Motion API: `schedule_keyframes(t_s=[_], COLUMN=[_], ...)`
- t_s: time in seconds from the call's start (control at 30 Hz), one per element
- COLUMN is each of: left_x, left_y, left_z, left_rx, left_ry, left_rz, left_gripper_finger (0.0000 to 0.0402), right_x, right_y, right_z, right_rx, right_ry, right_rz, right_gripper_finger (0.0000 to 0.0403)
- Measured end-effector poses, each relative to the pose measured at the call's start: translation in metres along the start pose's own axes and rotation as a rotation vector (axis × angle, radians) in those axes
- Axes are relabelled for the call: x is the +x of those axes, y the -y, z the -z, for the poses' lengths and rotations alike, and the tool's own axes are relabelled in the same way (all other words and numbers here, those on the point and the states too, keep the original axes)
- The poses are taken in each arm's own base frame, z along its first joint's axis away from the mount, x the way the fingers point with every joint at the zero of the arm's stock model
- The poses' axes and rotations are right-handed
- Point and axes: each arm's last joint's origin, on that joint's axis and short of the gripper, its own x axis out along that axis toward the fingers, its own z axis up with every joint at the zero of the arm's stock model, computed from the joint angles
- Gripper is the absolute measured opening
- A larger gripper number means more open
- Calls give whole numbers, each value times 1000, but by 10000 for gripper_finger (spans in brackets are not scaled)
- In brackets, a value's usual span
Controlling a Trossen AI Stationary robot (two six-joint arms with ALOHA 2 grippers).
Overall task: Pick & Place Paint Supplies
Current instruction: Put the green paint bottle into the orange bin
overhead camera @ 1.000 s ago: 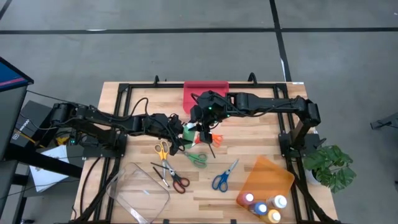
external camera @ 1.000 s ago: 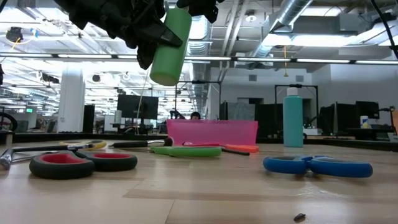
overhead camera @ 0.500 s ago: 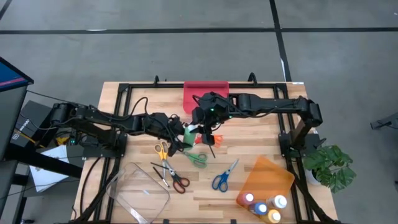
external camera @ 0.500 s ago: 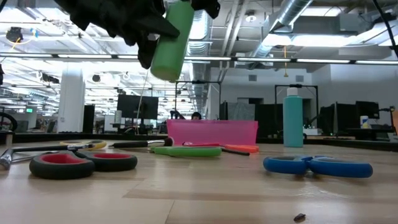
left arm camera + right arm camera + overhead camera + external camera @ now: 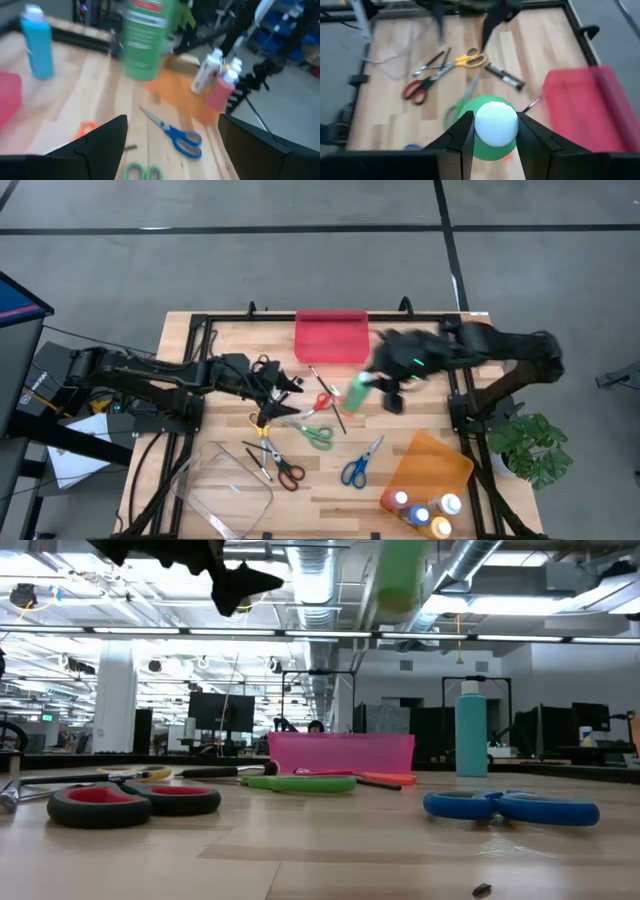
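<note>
The green paint bottle (image 5: 357,392) hung in the air above the table, right of centre and near the red tray (image 5: 331,337), held by the right gripper (image 5: 492,131), whose two fingers were clamped on either side just below its white cap (image 5: 495,122). It looked a light, stiff plastic bottle with smooth, rather slippery sides, so a hold high on the neck under the cap seemed the safest place. The left gripper (image 5: 285,388) stood apart to the left with its fingers spread wide and nothing between them. Below lay the yellow scissors (image 5: 261,418), green scissors (image 5: 317,436), red scissors (image 5: 287,473) and blue scissors (image 5: 357,466). Four more bottles (image 5: 425,511) stood at the near right by the orange tray (image 5: 432,464).
</note>
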Motion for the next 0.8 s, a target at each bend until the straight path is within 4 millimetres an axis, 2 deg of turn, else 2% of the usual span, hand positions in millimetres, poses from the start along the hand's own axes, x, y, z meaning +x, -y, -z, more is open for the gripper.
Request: schedule_keyframes(t_s=[0.2, 0.37, 0.53, 0.8], left_x=[-21, -34, -42, -45], left_y=[5, 7, 8, 6], left_z=[-13, -22, -26, -28], left_rx=[44, 72, 73, 71], left_ry=[98, 167, 213, 224], left_rz=[-40, -83, -117, -138], left_gripper_finger=[299, 299, 298, 298], right_x=[-52, -75, -68, -39], right_y=[-36, -68, -112, -152], right_z=[44, 81, 102, 135], right_rx=[170, 301, 345, 390], right_ry=[-32, -97, -117, -241], right_rz=[76, 171, 146, 222], right_gripper_finger=[111, 111, 111, 111])
